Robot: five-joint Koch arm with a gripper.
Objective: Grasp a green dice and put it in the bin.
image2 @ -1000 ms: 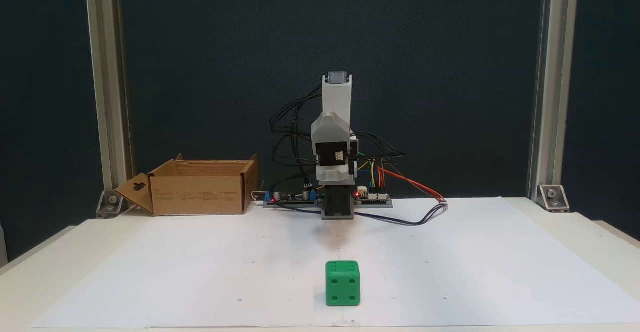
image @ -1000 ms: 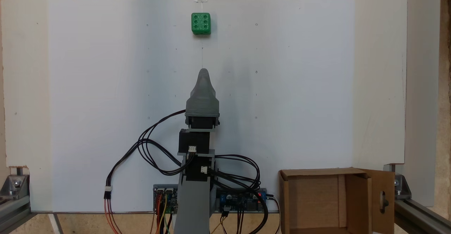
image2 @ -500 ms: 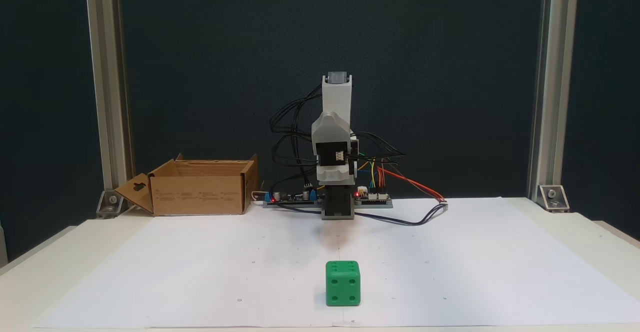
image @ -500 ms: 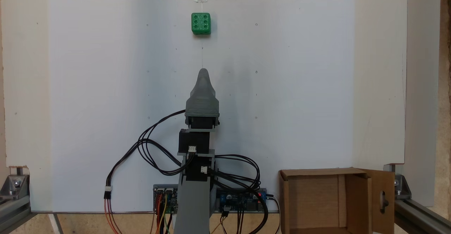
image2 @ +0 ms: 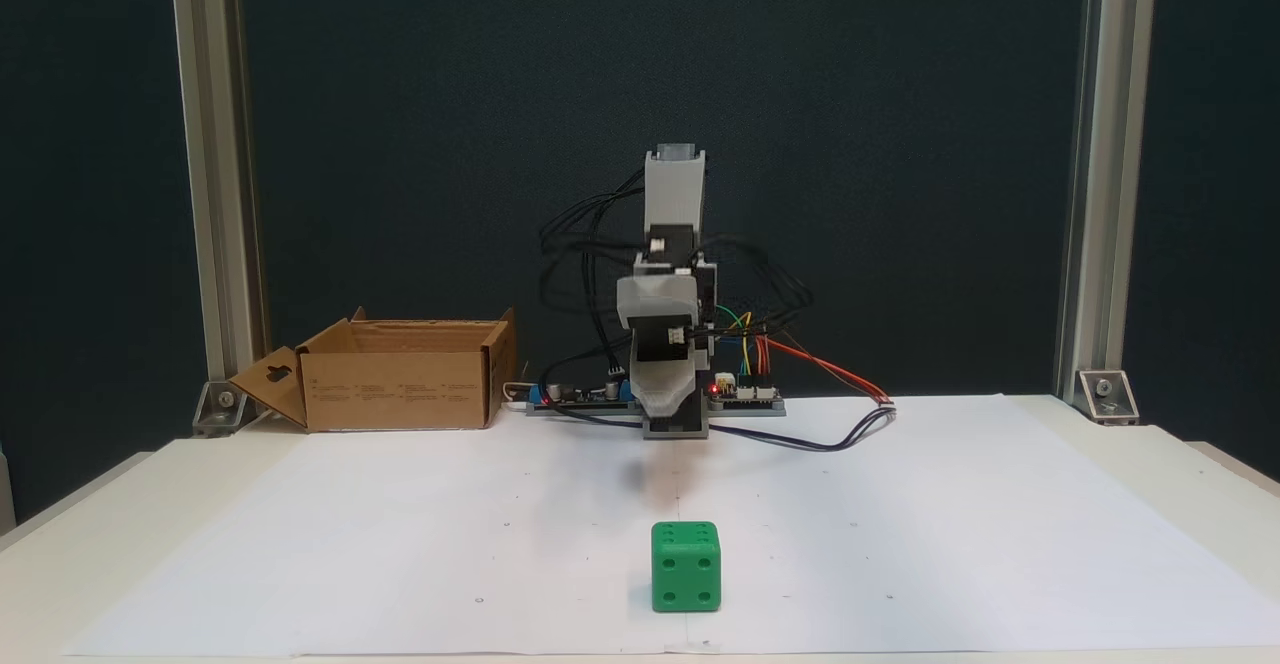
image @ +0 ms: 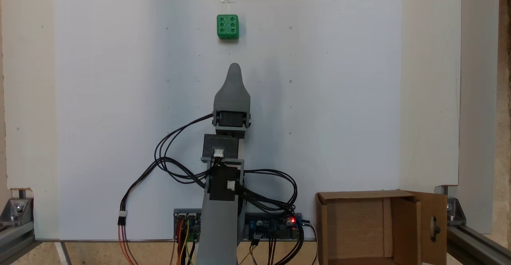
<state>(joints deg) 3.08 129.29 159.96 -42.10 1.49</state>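
The green dice (image: 228, 26) (image2: 686, 566) rests on the white paper, six pips up in a fixed view from above, on the side of the sheet away from the arm's base. My grey gripper (image: 234, 67) (image2: 666, 406) hangs above the paper, pointing at the dice and well short of it. Its jaws lie one behind the other, so a single tip shows and any gap is hidden. The brown cardboard bin (image: 359, 195) (image2: 400, 384) stands open beside the arm's base, its flap (image: 440, 207) (image2: 256, 390) with a cut-out hole folded outward.
Controller boards (image: 275, 225) (image2: 745, 394) and looping cables (image: 167, 165) sit at the arm's base. Aluminium posts (image2: 212, 174) (image2: 1095, 174) stand at the table's rear corners. White paper (image: 119, 97) covers most of the table.
The arm has stretched out toward the dice; the gripper's tip is nearer to it and sits lower and tilted down in the front view. Dice and bin have not moved.
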